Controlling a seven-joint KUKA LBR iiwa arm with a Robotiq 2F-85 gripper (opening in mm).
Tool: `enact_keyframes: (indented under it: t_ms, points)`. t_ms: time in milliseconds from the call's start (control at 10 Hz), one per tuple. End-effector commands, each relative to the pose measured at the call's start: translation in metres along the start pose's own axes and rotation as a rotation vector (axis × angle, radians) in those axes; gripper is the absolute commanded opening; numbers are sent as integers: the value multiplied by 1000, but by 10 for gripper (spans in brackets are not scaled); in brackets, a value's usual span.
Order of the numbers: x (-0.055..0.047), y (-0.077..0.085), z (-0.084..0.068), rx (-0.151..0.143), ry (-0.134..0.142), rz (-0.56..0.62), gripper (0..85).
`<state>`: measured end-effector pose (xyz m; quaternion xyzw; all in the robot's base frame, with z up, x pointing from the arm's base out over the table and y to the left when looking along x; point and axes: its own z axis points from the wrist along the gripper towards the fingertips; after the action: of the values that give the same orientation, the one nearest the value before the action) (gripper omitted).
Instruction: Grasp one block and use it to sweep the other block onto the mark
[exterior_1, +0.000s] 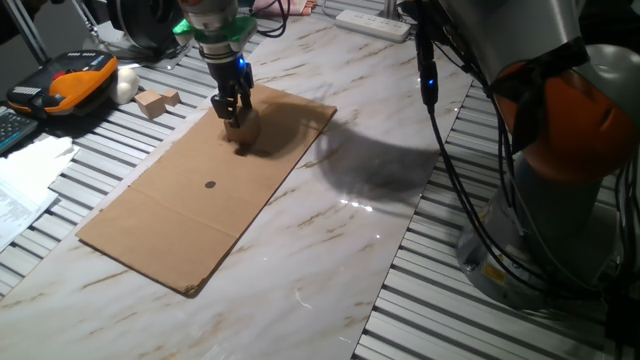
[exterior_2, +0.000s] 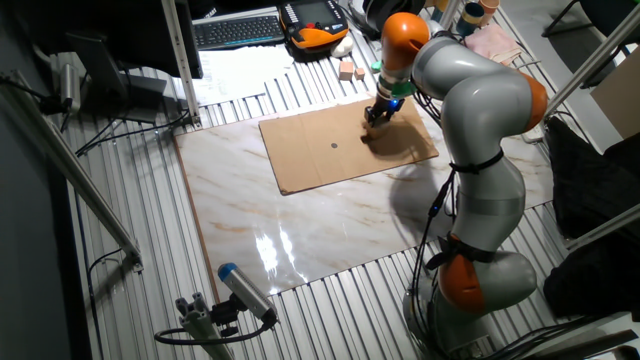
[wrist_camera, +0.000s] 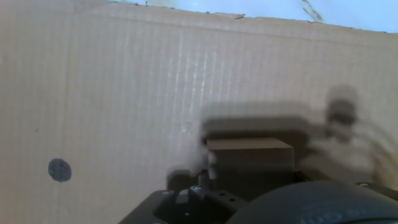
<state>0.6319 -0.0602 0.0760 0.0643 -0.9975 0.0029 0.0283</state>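
My gripper (exterior_1: 235, 117) is down on the far end of the brown cardboard sheet (exterior_1: 180, 220), also seen in the other fixed view (exterior_2: 376, 118). In the hand view a tan wooden block (wrist_camera: 249, 154) sits in shadow right in front of the hand, and the jaws look shut on it. The gripper's blurred shadow lies just to its right; in the fixed view the block shows at the fingers (exterior_1: 248, 127). The mark, a small dark dot (exterior_1: 210, 184) (exterior_2: 334, 144) (wrist_camera: 60, 169), lies on the cardboard well apart from the block there.
Two small wooden pieces (exterior_1: 152, 102) lie off the cardboard on the slatted table. An orange-black handset (exterior_1: 75, 82), papers (exterior_1: 25, 185) and a power strip (exterior_1: 372, 22) ring the back. The arm's base (exterior_1: 560, 200) and cables (exterior_1: 440, 160) stand right.
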Motion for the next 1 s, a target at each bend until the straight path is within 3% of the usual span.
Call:
enact_keyframes:
  t_ms: [0,300,400,500,900]
  points:
    - [0,1,0,-2,7,-2,170]
    - [0,7,1,6,17,-8,170]
    - [0,9,1,-6,15,1,170]
    - [-1,12,1,-11,19,4,0]
    - [0,18,2,-19,25,9,0]
